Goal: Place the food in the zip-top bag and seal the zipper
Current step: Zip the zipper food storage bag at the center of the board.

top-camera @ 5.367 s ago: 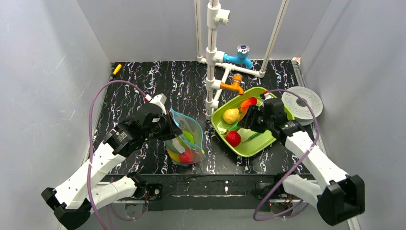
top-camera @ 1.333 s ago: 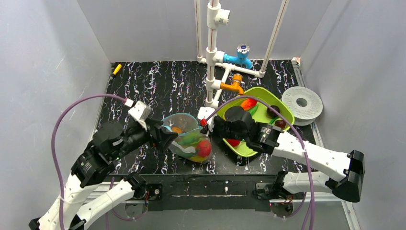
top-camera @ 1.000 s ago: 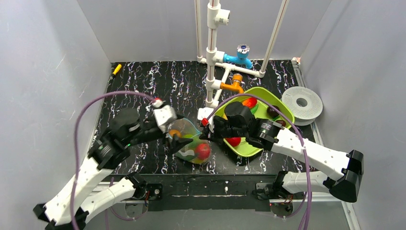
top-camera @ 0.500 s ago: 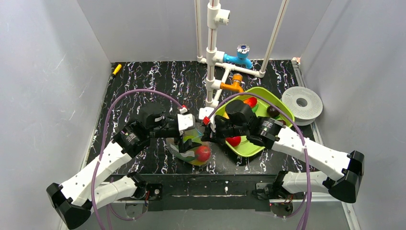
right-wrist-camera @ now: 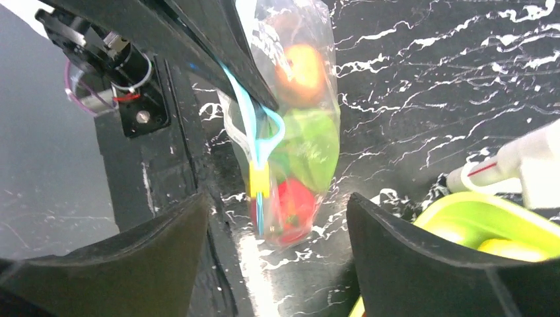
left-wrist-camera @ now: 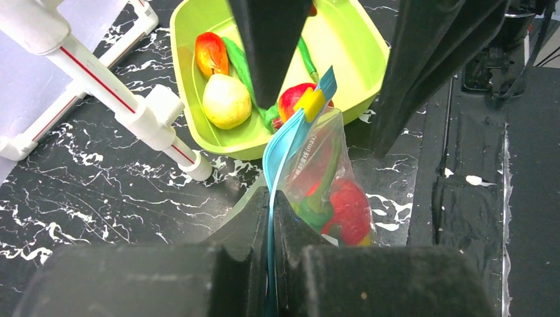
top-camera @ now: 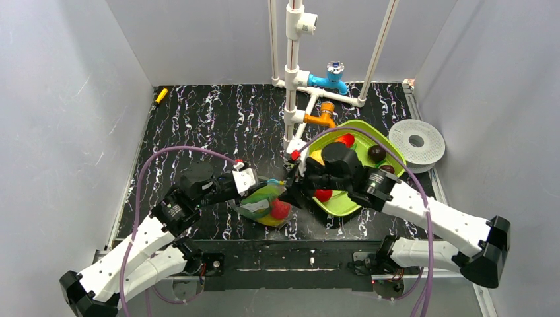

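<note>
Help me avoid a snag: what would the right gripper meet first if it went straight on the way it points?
Probably the zip-top bag, at the yellow slider on its zipper, lying between the open fingers of the right gripper; depth is unclear.

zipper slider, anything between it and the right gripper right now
Nothing visible does. The right gripper is open, and the yellow slider sits in the gap between its fingers with no other object there. The left gripper is shut on the zipper further along the strip, clear of that gap.
</note>
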You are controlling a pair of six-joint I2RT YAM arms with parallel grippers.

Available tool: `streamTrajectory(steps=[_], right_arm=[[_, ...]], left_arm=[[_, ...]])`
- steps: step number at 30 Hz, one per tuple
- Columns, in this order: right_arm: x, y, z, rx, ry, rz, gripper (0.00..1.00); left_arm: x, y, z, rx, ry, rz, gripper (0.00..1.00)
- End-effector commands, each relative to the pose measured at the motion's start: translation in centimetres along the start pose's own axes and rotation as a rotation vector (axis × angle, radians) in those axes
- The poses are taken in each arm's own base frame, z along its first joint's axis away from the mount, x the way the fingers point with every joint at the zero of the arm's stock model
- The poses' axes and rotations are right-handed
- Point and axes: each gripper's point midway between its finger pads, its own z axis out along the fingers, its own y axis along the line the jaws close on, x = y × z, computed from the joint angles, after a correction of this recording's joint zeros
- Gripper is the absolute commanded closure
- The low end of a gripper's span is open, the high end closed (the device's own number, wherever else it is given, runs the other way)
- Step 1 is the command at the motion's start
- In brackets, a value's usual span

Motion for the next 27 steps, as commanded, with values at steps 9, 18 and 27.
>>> streamTrajectory(steps=[9, 18, 27], right_arm=[[-1.3, 0.5, -2.2, 0.007, -0.281, 0.270, 0.22], [-2.9, -0.4, -1.2, 0.028, -0.307, 0.255, 0.50], [-2.9, 0.0, -0.6, -0.009, -0.283, 0.259, 0.99]], left_arm=[[-1.7, 0.5, -0.5, -0.042, -0.075, 0.023, 1.00], [-1.7, 0.4, -0.6, -0.039, -0.077, 0.025, 1.00], [-3.6, 0.4, -0.9, -0.044, -0.131, -0.033, 0.38]])
